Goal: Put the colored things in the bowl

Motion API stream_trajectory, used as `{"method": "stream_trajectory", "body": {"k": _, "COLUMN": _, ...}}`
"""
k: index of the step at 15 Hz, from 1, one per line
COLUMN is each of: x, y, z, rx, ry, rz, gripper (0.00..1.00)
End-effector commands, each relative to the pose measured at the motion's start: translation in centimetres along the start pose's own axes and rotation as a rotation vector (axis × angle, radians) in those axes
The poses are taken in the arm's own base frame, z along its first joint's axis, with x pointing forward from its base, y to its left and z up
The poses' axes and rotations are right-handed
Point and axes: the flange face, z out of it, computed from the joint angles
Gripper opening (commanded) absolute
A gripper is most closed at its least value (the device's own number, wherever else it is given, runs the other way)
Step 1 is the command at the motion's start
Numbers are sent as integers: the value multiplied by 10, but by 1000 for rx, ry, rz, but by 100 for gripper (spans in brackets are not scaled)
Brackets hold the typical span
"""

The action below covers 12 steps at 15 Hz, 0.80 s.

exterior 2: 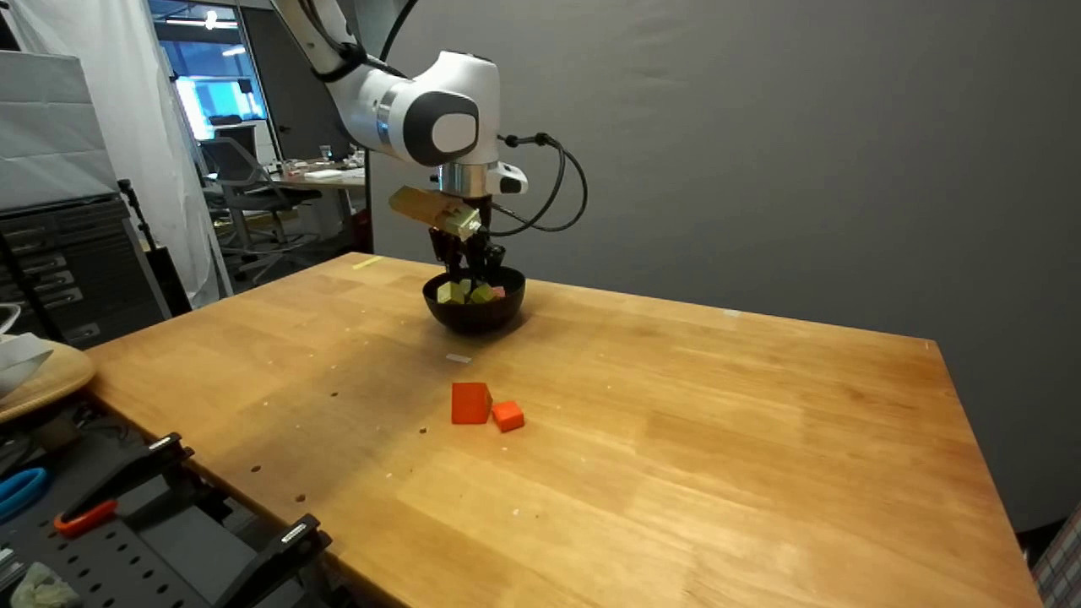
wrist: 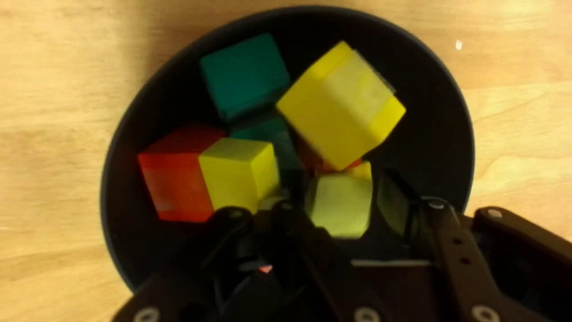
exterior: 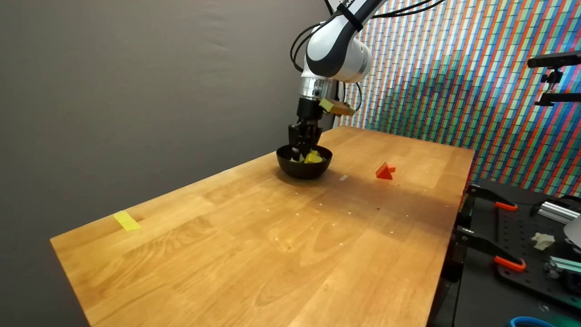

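Note:
The black bowl stands at the table's far side in both exterior views. Inside it, the wrist view shows a teal block, a large yellow block, a red block and a smaller yellow block. My gripper reaches down into the bowl with its jaws apart. Between its fingers lies a pale yellow block, with a gap to the right finger; contact on the left is unclear. Outside the bowl, a red wedge and a small orange-red block sit close together.
A flat yellow tape piece is stuck near a table edge, and a pale strip lies near the bowl. Black clamps with orange parts sit along another edge.

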Motion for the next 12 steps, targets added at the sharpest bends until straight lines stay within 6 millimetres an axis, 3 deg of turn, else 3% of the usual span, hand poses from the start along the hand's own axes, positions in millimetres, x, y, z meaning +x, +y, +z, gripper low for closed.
{"method": "stream_trajectory", "body": {"k": 1, "x": -25, "y": 14, "z": 0, "rx": -6, "ry": -88, "rz": 7, "gripper": 81}}
{"method": "stream_trajectory", "body": {"k": 3, "x": -28, "y": 18, "z": -7, "rx": -35, "ry": -41, "rz": 14, "gripper": 97}}
{"method": "stream_trajectory", "body": {"k": 4, "x": -31, "y": 21, "z": -11, "rx": -45, "ry": -20, "rz": 22, "gripper": 100}}
{"method": "stream_trajectory", "body": {"k": 7, "x": -50, "y": 44, "z": -34, "rx": -162, "ry": 38, "rz": 67, "gripper": 100}}
{"method": "stream_trajectory", "body": {"k": 12, "x": -94, "y": 60, "z": -89, "rx": -132, "ry": 193, "rz": 149, "gripper": 100}}
